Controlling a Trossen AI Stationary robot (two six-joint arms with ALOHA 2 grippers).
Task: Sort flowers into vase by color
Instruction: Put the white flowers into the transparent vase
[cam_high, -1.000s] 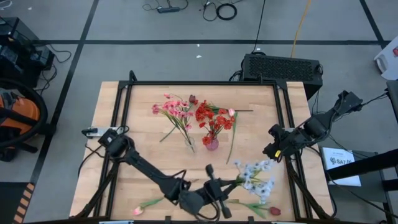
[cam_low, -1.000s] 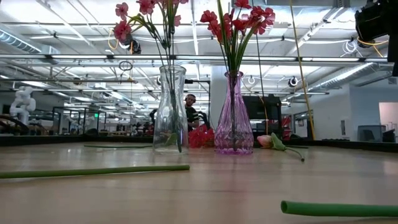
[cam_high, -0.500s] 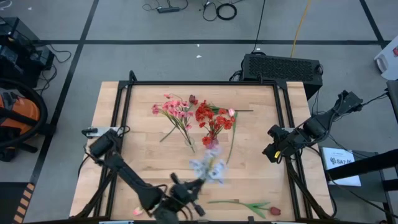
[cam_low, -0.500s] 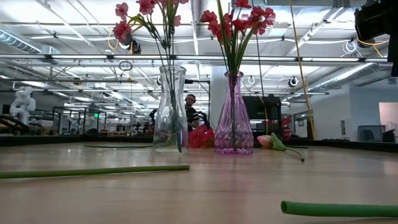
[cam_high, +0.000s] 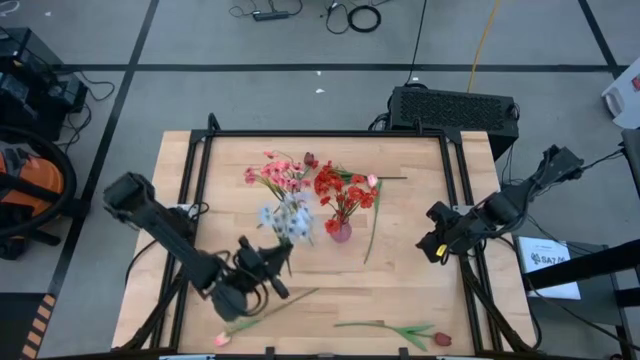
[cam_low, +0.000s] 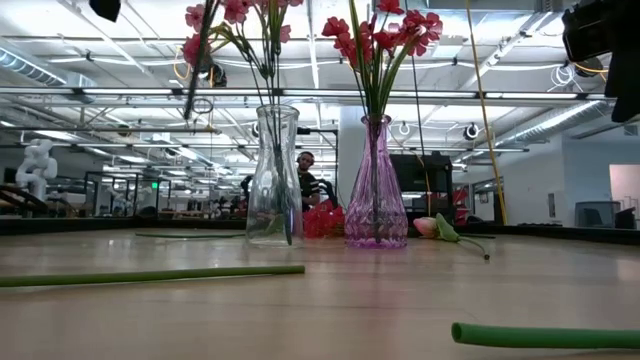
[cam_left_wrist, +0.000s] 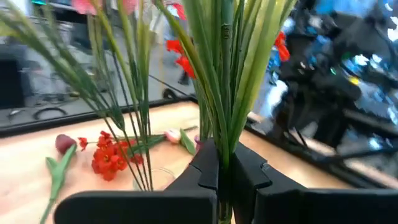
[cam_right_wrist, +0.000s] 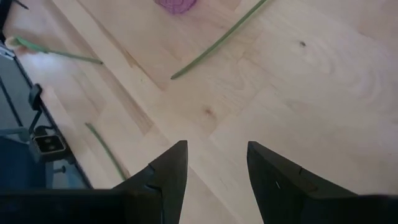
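Pale white-blue spray (cam_high: 284, 220) raised above the table (cam_high: 400, 290), blooms hovering beside the pink flowers (cam_high: 280, 175); thin green stems bunched together, clamped between the dark fingers of the left gripper (cam_left_wrist: 225, 177). Left gripper clenched on those stems, held just left of the table's middle in the high view.

Clear glass vase (cam_low: 274, 180), ribbed and narrow-necked, holding the pink flowers. Just beside it, purple glass vase (cam_low: 375, 185), same fluted shape, filled with red flowers (cam_high: 342, 190). Both upright near the table's middle.

Loose stems lying flat on the pale wood: a pink tulip (cam_high: 225, 337) with long green stem at the front left, a red tulip (cam_high: 440, 340) with leaves at the front right, a pink bud (cam_high: 372, 181) on a long stem right of the purple vase, a dark red bloom (cam_high: 310, 159) behind the vases.

Right gripper (cam_right_wrist: 211, 168) released, tapered dark fingers spread apart with nothing between, poised over bare wood at the table's right edge.

Table smooth, light butcher-block planks, framed in black metal.
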